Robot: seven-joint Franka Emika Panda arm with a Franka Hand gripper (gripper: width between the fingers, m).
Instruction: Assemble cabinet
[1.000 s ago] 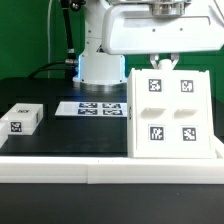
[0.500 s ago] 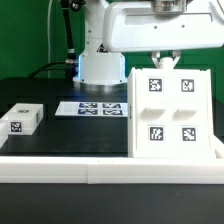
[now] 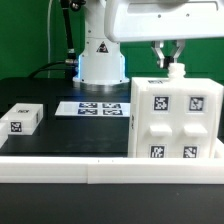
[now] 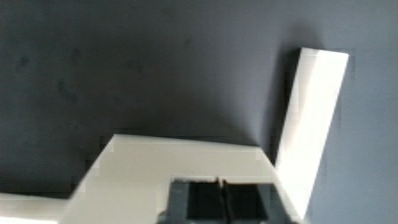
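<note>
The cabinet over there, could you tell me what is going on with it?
The Panda arm has its gripper down at the top edge of the cabinet, which stands on the black table on the exterior view's right. The gripper is shut and not clamped on it. A small white block lies apart on that view's left.

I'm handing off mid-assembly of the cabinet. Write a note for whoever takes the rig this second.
The gripper is at the top edge of the large white plastic box-shaped cabinet. Its fingers meet in the wrist view, with nothing gripped.
The cabinet stands on the black table at the exterior view's right, tagged panels toward the camera.
The small white tagged block lies loose at the exterior view's left, apart from the cabinet. The marker board lies between them.
Done: the body stands.
Left: the block is not yet joined, if it belongs.
</note>
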